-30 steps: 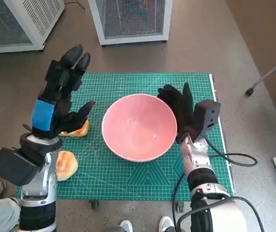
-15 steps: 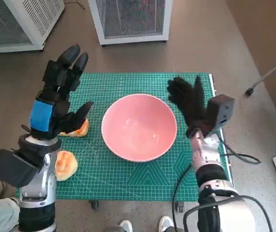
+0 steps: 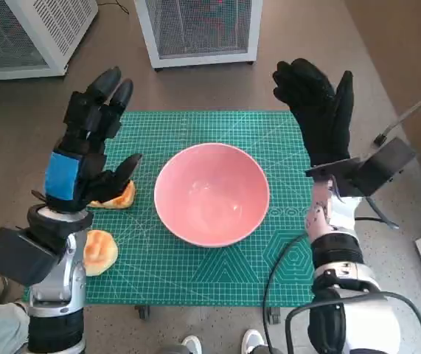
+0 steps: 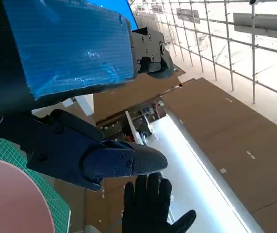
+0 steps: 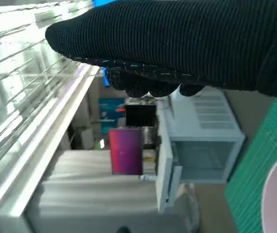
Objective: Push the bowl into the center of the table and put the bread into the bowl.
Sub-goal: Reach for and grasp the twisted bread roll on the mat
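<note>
One pink bowl [image 3: 212, 194] sits upright and empty at about mat centre on the green cutting mat [image 3: 195, 273]. Nothing touches its rim.

Two bread pieces, both at the bowl's 9 o'clock side: bread piece one [image 3: 116, 198] near the bowl, partly hidden under the left hand's thumb; bread piece two [image 3: 99, 251] further toward 8 o'clock, by the mat's edge, next to the left forearm. Both are on the mat, neither in the bowl.

Left hand [image 3: 85, 151]: raised over the mat's 9–10 o'clock area, fingers extended and apart, holding nothing. The thumb overlaps bread piece one in the head view; it is well above it, not in contact.

Right hand [image 3: 317, 114]: lifted at the bowl's 1–2 o'clock, over the mat's far right corner, fingers splayed, empty, clear of the bowl.

Background: two white mesh-sided cabinets on the floor at 11 and 12 o'clock; the near one [image 3: 199, 26] sits just past the mat's far edge.
</note>
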